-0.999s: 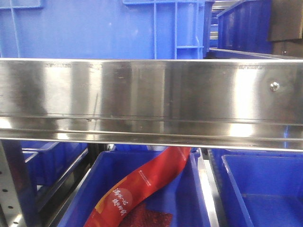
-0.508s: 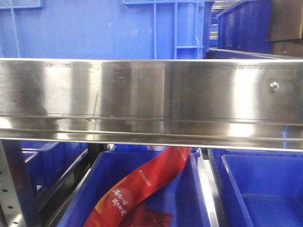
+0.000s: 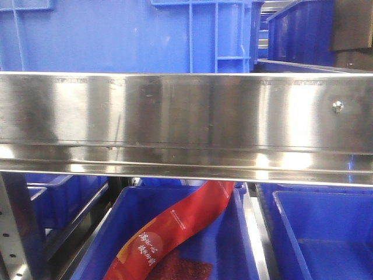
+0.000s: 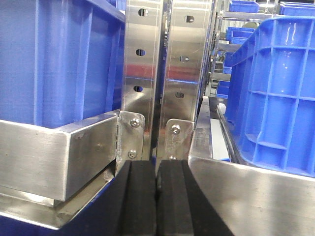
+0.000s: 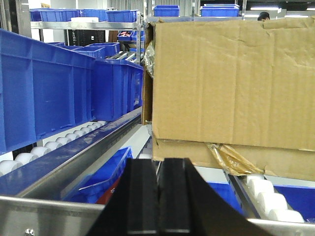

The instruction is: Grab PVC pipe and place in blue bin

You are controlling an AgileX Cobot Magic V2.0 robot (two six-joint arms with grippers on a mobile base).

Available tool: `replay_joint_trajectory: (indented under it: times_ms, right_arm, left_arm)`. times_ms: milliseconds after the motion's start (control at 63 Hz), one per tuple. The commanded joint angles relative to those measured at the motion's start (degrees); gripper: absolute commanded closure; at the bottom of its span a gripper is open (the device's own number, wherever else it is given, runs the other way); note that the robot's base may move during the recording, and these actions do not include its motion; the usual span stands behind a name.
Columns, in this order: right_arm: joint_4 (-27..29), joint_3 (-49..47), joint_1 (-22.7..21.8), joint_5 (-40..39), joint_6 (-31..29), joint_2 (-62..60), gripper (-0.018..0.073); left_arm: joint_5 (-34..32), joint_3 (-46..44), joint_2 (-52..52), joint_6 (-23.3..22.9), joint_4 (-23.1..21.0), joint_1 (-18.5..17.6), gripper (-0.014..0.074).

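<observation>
The front-facing view is filled by a wide stainless steel rail running across the whole frame, with a screw head near its right end. Above the rail stand large blue crates. Below it, an open blue bin holds a long red printed packet lying diagonally, its upper end passing up behind the rail. A second blue bin sits just beside it on the right, separated by a metal divider. No arm or PVC pipe shows in this view.

In the left wrist view, the left gripper rises from the bottom edge, its two black fingers pressed together with only a thin seam between them and nothing held. Directly ahead stand two perforated steel uprights, bolted at their feet. A blue crate sits to the left above a steel corner bracket, and another ribbed blue crate sits to the right. The pipe is not visible here.

In the right wrist view, the right gripper likewise has its black fingers closed against each other, empty. Ahead is a large cardboard box, torn tape hanging at its lower edge, resting on white rollers. A row of blue crates lines the left side on a roller track. The PVC pipe cannot be seen in any view.
</observation>
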Motion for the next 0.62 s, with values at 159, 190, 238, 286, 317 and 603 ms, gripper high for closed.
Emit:
replay_joint_trajectory:
  times_ms: [159, 190, 238, 286, 317, 603]
  right_arm:
    - [-0.3, 0.0, -0.2, -1.7, 0.0, -0.1, 0.0728]
    - [-0.3, 0.0, -0.2, -1.7, 0.0, -0.1, 0.0728]
    - [-0.3, 0.0, -0.2, -1.7, 0.0, -0.1, 0.0728]
    - [-0.3, 0.0, -0.2, -1.7, 0.0, -0.1, 0.0728]
    - [-0.3, 0.0, -0.2, -1.7, 0.0, -0.1, 0.0728]
    - [-0.3, 0.0, -0.2, -1.7, 0.0, -0.1, 0.0728]
  left_arm:
    - [-1.4, -0.1, -0.3, 0.0, -0.4, -0.4, 0.0707]
    - [-1.4, -0.1, -0.3, 0.0, -0.4, -0.4, 0.0707]
    - [-1.4, -0.1, -0.3, 0.0, -0.4, -0.4, 0.0707]
    - [-1.4, -0.1, -0.3, 0.0, -0.4, -0.4, 0.0707]
    - [-1.4, -0.1, -0.3, 0.0, -0.4, -0.4, 0.0707]
    - [-1.4, -0.1, -0.3, 0.0, -0.4, -0.4, 0.0707]
